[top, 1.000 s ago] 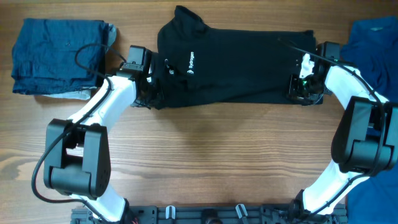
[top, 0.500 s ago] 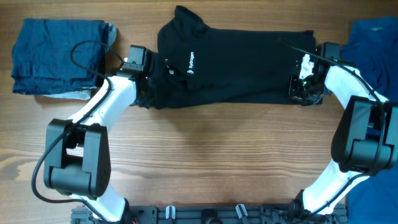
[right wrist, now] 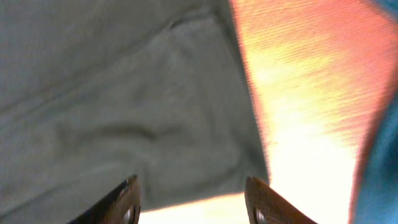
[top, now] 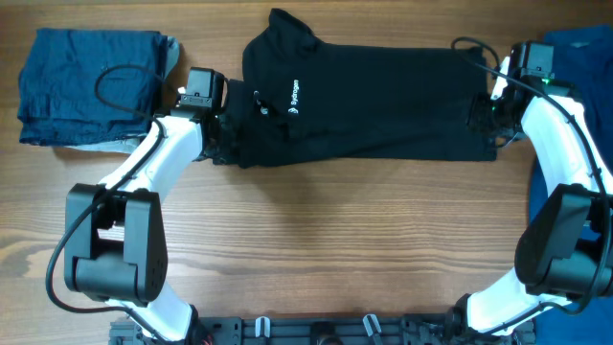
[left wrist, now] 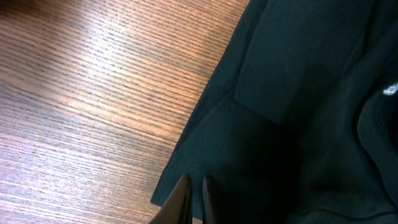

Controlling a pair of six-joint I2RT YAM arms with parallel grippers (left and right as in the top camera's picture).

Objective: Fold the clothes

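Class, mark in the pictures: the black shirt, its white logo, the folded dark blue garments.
black shirt (top: 383, 101), overhead view, mid-body.
white logo (top: 293, 96), overhead view, lettering.
folded dark blue garments (top: 67, 86), overhead view, top layer.

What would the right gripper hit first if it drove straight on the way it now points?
Likely the black shirt: the right gripper, jaws open, points at the fabric near its corner. Depth is unclear.

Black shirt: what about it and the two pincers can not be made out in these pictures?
- Left wrist view: the left pincer is cut off by the bottom edge; whether it pinches the black shirt is unclear.
- Overhead view: the arm's own wrist hides that pincer.
- Overhead view: the chest logo lettering is too small to read.
- Right wrist view: glare washes out the colours under the open right pincer.
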